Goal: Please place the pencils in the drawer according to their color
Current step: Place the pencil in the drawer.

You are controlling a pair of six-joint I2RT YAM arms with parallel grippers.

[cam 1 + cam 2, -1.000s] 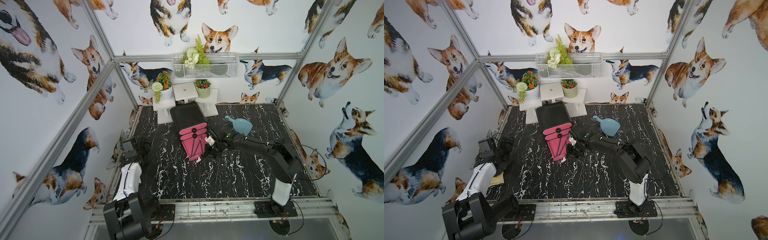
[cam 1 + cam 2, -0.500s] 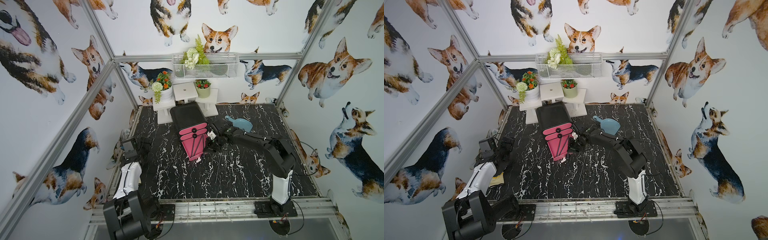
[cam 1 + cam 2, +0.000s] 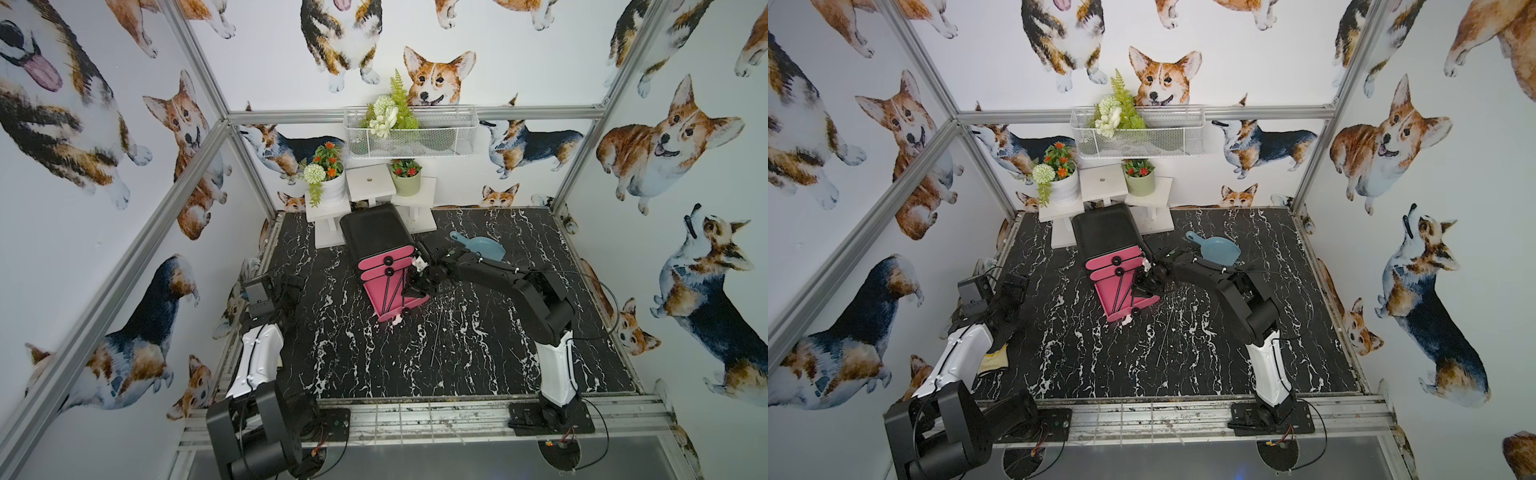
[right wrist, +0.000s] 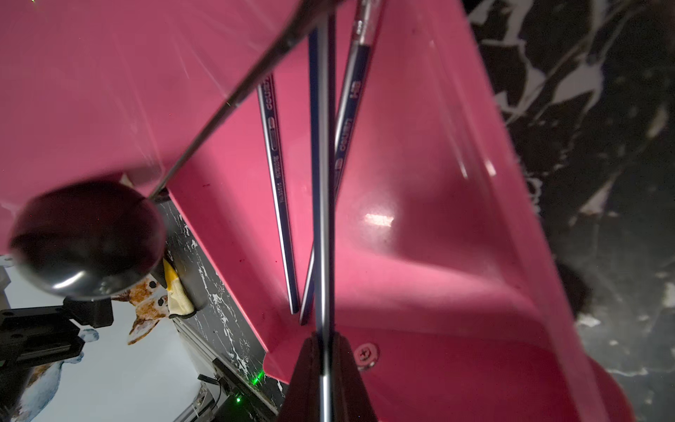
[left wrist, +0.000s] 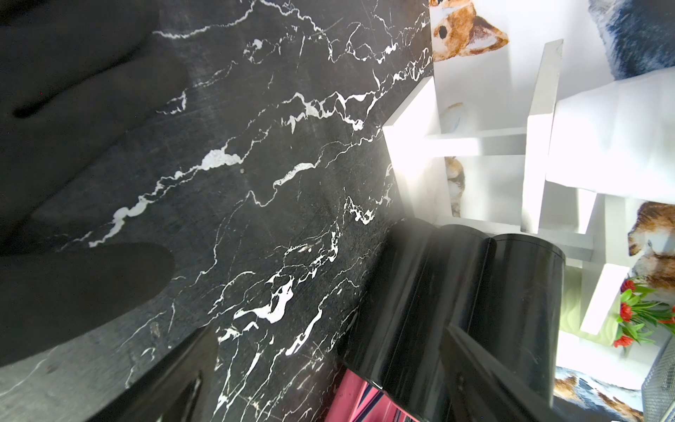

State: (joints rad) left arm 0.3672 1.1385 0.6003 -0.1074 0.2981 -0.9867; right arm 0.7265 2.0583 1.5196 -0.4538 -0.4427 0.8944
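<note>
The black chest of drawers (image 3: pixel 374 232) (image 3: pixel 1104 232) stands at the back centre. Its lowest pink drawer (image 3: pixel 376 291) (image 3: pixel 1106 297) is pulled out. Dark pencils (image 3: pixel 388 293) (image 4: pixel 277 182) lie in this open drawer. My right gripper (image 3: pixel 415 286) (image 3: pixel 1140 286) (image 4: pixel 323 365) hangs over the drawer's right side, shut on another dark pencil (image 4: pixel 323 182) that points down into the tray. One thin pencil (image 3: pixel 436 336) (image 3: pixel 1165 336) lies loose on the floor in front. My left gripper (image 3: pixel 286 286) (image 3: pixel 1013 286) (image 5: pixel 328 394) rests open at the far left, holding nothing.
A blue dustpan (image 3: pixel 482 249) lies behind the right arm. White stands with potted flowers (image 3: pixel 332 187) line the back wall. A yellow cloth (image 3: pixel 994 361) sits by the left arm. The drawer's round black knob (image 4: pixel 87 241) is close to the held pencil.
The right arm has drawn its elbow in and swung its gripper a little left, over the open drawer. The left arm has not moved.
</note>
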